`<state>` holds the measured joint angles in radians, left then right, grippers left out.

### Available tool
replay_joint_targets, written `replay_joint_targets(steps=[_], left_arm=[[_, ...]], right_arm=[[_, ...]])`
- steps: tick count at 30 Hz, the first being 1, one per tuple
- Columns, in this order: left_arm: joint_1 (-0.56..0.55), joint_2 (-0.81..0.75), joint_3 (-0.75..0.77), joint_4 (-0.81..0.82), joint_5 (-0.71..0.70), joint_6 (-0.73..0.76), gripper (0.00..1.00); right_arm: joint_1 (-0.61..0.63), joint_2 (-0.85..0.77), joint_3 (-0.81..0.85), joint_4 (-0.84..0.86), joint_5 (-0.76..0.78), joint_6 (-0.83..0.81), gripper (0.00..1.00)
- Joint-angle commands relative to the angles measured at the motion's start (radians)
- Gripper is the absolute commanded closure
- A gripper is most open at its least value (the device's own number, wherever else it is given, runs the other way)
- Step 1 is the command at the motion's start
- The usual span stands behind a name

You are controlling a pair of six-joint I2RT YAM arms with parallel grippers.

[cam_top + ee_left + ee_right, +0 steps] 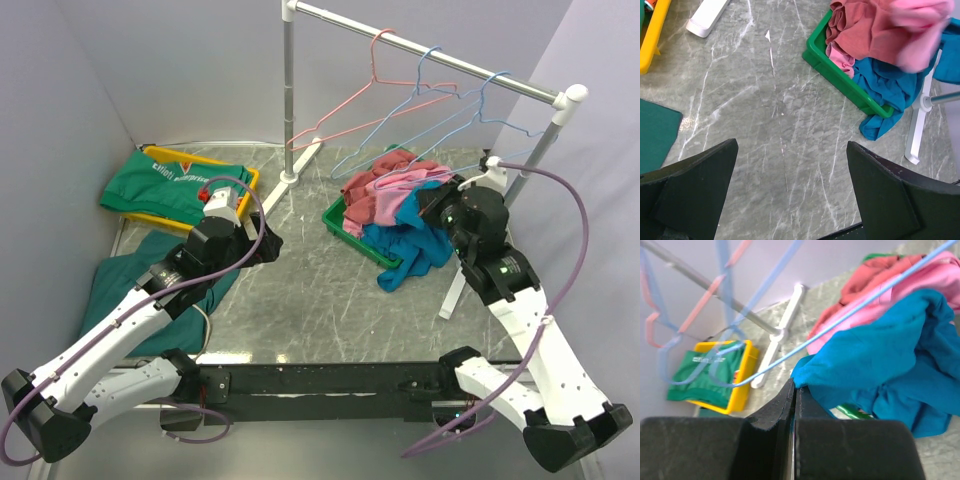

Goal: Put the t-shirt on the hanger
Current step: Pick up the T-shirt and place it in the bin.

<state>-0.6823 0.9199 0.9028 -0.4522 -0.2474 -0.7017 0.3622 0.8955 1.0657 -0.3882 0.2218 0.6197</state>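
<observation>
right gripper: jaws pressed together on a fold of the t-shirt; I see cloth pinched at the tips.
t-shirt position: in the green bin beside the pink and maroon clothes, with one end spilling over the near rim onto the table.
left gripper: fingers wide apart with nothing between them, above bare table.
hanger: hooked on the rail, nearest the left post.
uncertain: the pinched fold may be raised slightly; I can't confirm this from the top view.

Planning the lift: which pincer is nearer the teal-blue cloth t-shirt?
Right. The right pincer is shut on the teal-blue cloth t-shirt; the left pincer hangs open over grey tabletop, apart from it.
</observation>
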Motion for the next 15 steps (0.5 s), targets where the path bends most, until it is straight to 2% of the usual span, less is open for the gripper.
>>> replay_joint_targets(steps=[1, 9, 15], left_arm=[[-0.002, -0.001, -0.01, 0.052, 0.019, -0.013, 0.03], [-0.002, 0.002, -0.005, 0.066, 0.028, -0.01, 0.04], [-0.002, 0.02, -0.001, 0.098, 0.069, -0.001, 0.03]], right_arm=[[0.009, -0.024, 0.106, -0.027, -0.051, -0.012, 1.0], [0.011, -0.02, 0.272, -0.069, -0.134, -0.018, 1.0], [0.012, 0.003, 0.361, -0.093, -0.108, -0.035, 1.0]])
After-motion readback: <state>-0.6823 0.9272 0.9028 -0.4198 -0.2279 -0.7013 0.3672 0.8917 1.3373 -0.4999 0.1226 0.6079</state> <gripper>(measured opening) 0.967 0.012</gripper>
